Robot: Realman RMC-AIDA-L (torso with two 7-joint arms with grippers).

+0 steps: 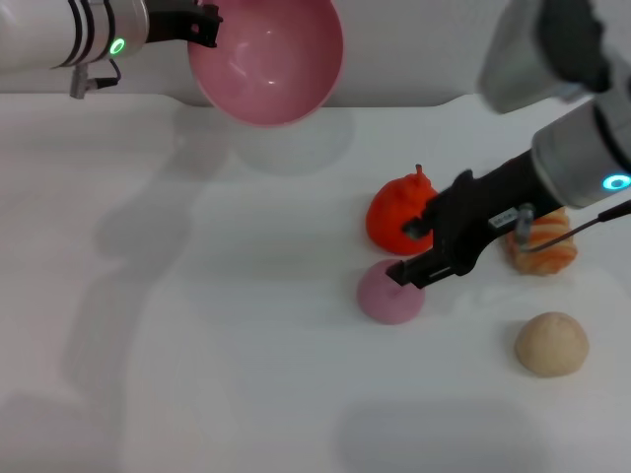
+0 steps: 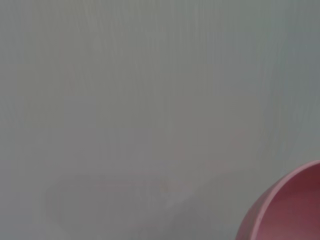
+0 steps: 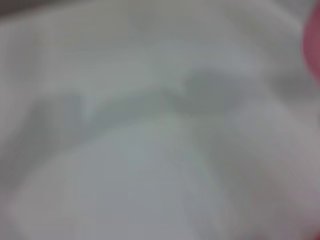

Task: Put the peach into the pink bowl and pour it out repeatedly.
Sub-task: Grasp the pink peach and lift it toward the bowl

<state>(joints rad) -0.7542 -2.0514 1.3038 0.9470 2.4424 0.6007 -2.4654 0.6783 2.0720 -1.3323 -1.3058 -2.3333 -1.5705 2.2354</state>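
The beige rough ball (image 1: 551, 343) lies nearest on the white table (image 1: 197, 374), off to my right and well apart from the rest. Just beyond it toward the middle sits the peach (image 1: 387, 294), pale pink and resting on the table. My right gripper (image 1: 412, 251) is still well above it: in my head view one dark finger (image 1: 419, 269) overlaps the peach's top edge without touching it, the other finger overlaps the red-orange fruit (image 1: 394, 212) just behind. The jaws stand apart with the peach not clamped between them; I have nothing in that hand. Behind my right forearm an orange-and-white striped item (image 1: 544, 251) shows, mostly hidden by the arm, so I cannot tell what it is.

The pink bowl (image 1: 266, 59) is up off the table at the far left, tilted so its glossy inside faces the camera, and it is empty. My left gripper (image 1: 202, 25) grips it at the rim; I see dark fingers clamped on the edge. A faint shadow of the bowl falls on the table below it. In my left wrist view only a curve of the bowl's rim (image 2: 290, 210) shows against the plain table. My right wrist view is too blurred to tell anything beyond a pale surface.
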